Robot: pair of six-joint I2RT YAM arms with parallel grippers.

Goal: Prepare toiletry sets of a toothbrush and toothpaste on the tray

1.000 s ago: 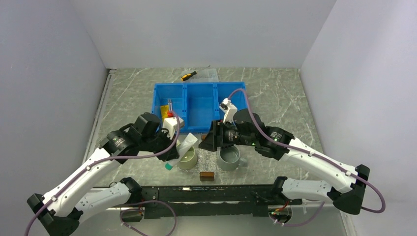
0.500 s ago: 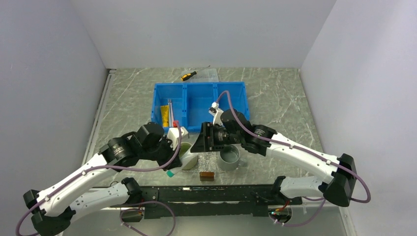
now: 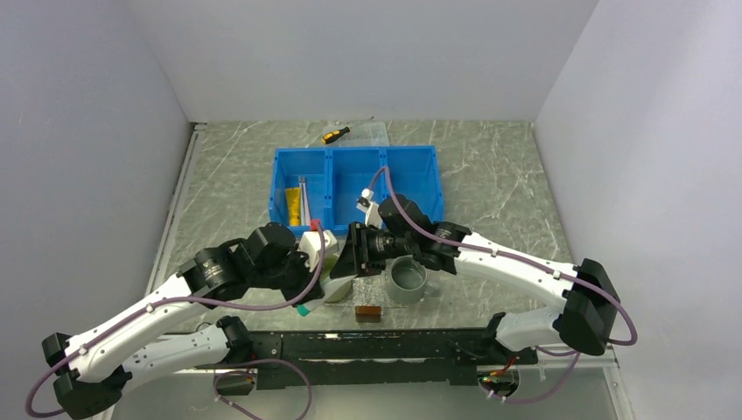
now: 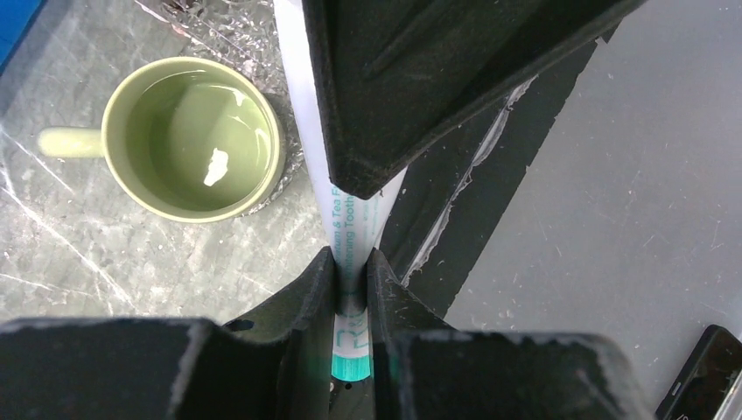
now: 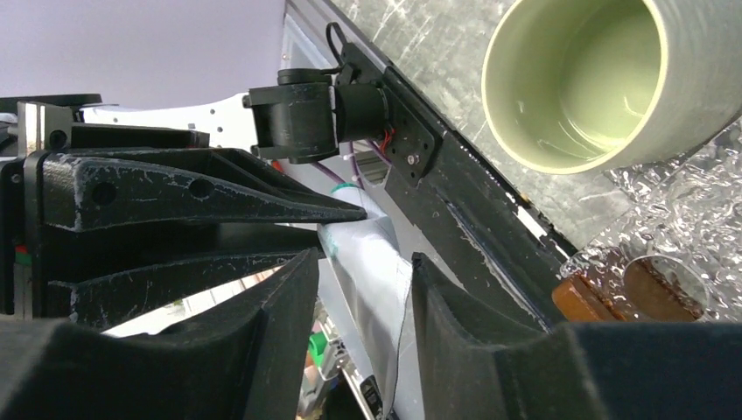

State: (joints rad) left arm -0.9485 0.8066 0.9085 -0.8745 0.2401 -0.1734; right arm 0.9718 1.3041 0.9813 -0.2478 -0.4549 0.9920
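Note:
A white toothpaste (image 4: 350,219) tube with a teal end hangs above the table near the green mug (image 4: 192,140). My left gripper (image 4: 352,262) is shut on its teal end. My right gripper (image 5: 365,255) stands open around the tube's other end (image 5: 372,280), one finger touching it and a gap on the other side. In the top view the two grippers meet over the toothpaste (image 3: 339,282). The tray shows a brown wooden handle (image 3: 368,311), its clear body under the mugs. A thin pale toothbrush (image 3: 304,194) lies in the blue bin's left compartment.
The blue three-compartment bin (image 3: 354,156) stands behind the grippers, with a yellow tube (image 3: 294,208) in its left compartment. A grey mug (image 3: 408,280) sits right of the green one. A yellow-and-black screwdriver (image 3: 334,135) lies at the back.
My left gripper held the toothpaste nearly still, near the green mug. My right gripper moved left onto the tube's free end and its jaws narrowed.

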